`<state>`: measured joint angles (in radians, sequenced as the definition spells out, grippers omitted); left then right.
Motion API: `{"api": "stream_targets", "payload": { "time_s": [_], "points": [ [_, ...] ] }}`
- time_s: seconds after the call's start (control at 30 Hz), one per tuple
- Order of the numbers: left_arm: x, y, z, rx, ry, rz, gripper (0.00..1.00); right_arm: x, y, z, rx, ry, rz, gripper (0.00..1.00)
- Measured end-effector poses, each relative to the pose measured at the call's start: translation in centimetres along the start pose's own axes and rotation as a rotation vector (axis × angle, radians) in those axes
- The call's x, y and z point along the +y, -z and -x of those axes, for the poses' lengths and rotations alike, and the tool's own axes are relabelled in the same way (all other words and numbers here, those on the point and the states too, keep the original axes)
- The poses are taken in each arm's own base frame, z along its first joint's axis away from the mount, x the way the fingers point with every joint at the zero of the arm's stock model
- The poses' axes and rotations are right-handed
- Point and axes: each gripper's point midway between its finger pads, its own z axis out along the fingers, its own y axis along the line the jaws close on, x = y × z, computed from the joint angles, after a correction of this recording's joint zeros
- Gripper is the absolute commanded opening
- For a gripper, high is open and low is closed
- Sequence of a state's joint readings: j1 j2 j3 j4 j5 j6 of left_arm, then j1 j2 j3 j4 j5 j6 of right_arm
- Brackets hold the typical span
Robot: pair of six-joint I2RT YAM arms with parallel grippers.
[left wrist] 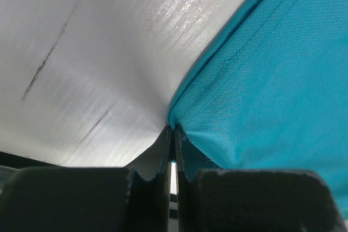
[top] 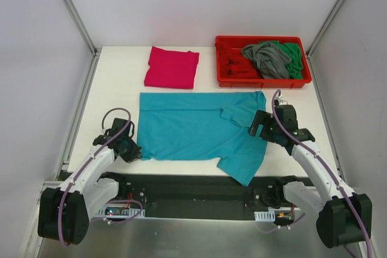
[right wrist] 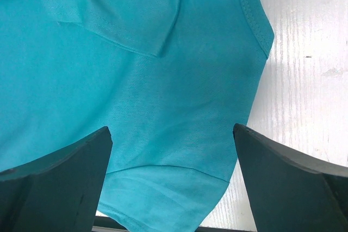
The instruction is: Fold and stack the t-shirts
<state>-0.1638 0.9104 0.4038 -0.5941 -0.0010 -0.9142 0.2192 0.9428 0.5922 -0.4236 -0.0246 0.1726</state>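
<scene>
Left claw (left wrist: 173, 130) down low, clamped tight on the corner of the teal t-shirt (top: 193, 128) farthest from the red tray (top: 263, 83). It's lying flat on the worktop (top: 115, 89), just in front of that tray. Right claw (top: 259, 125) gapes wide above the sleeve. Light, floppy cotton, so pinch the hems, I'd say.

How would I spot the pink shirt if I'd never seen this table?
Look at the far edge of the white table, left of the red tray. The pink shirt lies there folded into a neat square, unlike the teal shirt spread flat nearby.
</scene>
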Motion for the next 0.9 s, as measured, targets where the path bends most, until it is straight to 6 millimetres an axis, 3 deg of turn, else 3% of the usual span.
{"api": "stream_targets", "payload": {
  "time_s": [0.23, 0.43, 0.6, 0.7, 0.77, 0.9],
  "points": [
    [-0.3, 0.1, 0.3, -0.015, -0.013, -0.014, 0.00, 0.1, 0.1, -0.3, 0.013, 0.001, 0.006, 0.99],
    [-0.7, 0.9, 1.7, -0.096, -0.037, -0.042, 0.00, 0.9, 0.7, -2.0, 0.081, 0.053, 0.037, 0.99],
    [-2.0, 1.8, 2.9, -0.129, -0.056, -0.070, 0.00, 4.2, 2.4, -6.5, 0.196, 0.259, 0.124, 0.95],
    [-2.4, 1.8, 3.2, -0.127, -0.062, -0.067, 0.00, 5.9, 4.4, -10.3, 0.284, 0.367, 0.186, 0.91],
    [-2.5, 1.7, 3.3, -0.126, -0.065, -0.066, 0.00, 6.0, 5.2, -12.2, 0.334, 0.408, 0.188, 0.90],
    [-2.5, 1.7, 3.3, -0.126, -0.066, -0.067, 0.00, 4.0, 6.3, -15.5, 0.445, 0.481, 0.074, 0.89]
  ]
}}
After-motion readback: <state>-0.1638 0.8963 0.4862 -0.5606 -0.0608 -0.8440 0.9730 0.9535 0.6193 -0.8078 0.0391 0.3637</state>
